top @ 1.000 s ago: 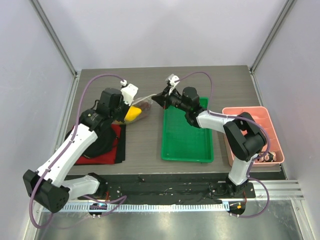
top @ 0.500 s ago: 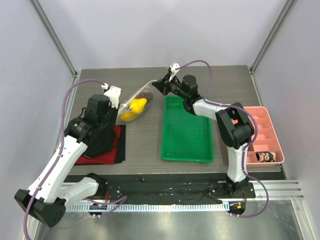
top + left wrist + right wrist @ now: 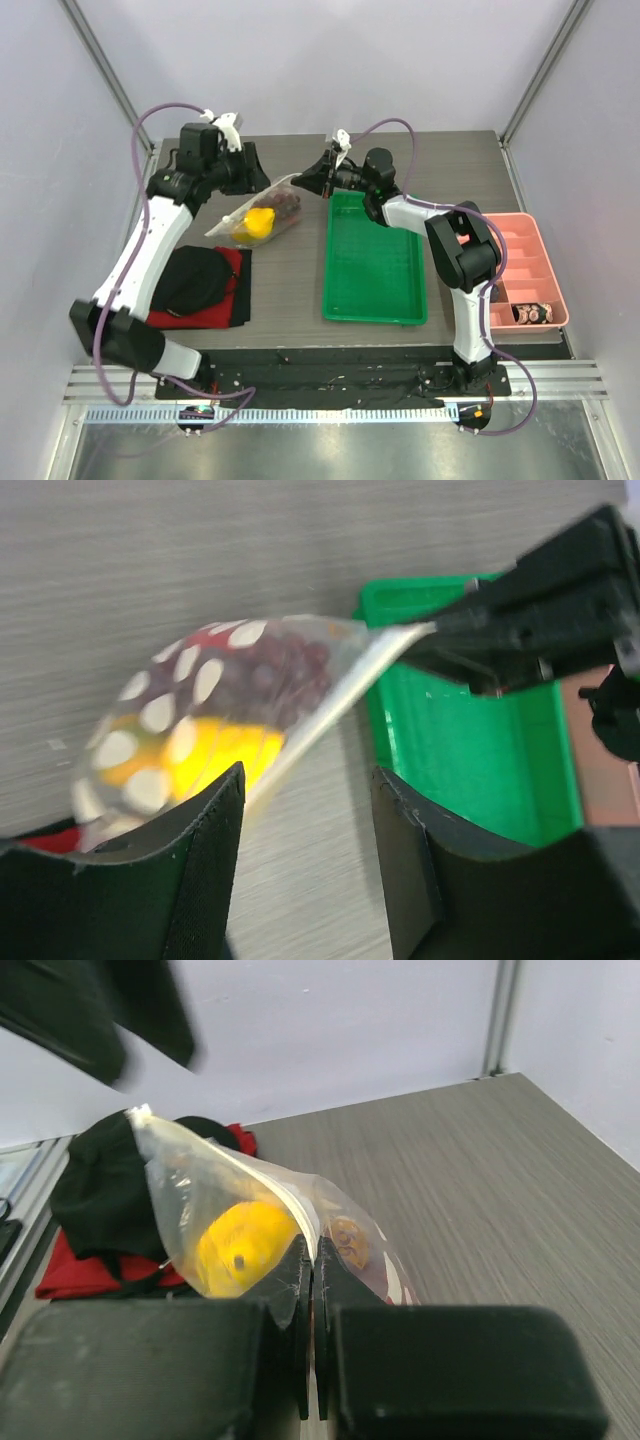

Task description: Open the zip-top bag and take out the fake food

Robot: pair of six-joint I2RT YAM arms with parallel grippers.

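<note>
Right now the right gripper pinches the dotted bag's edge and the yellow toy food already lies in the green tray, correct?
No. The right gripper does pinch the edge of the zip-top bag, but the yellow piece is still inside the bag, not in the green tray; the right wrist view shows it.

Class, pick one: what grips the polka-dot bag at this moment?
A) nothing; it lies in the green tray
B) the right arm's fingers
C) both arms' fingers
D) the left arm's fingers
B: the right fingers are pinched shut on the zip-top bag at its edge, while the left fingers stand apart, not closed on it.
</note>
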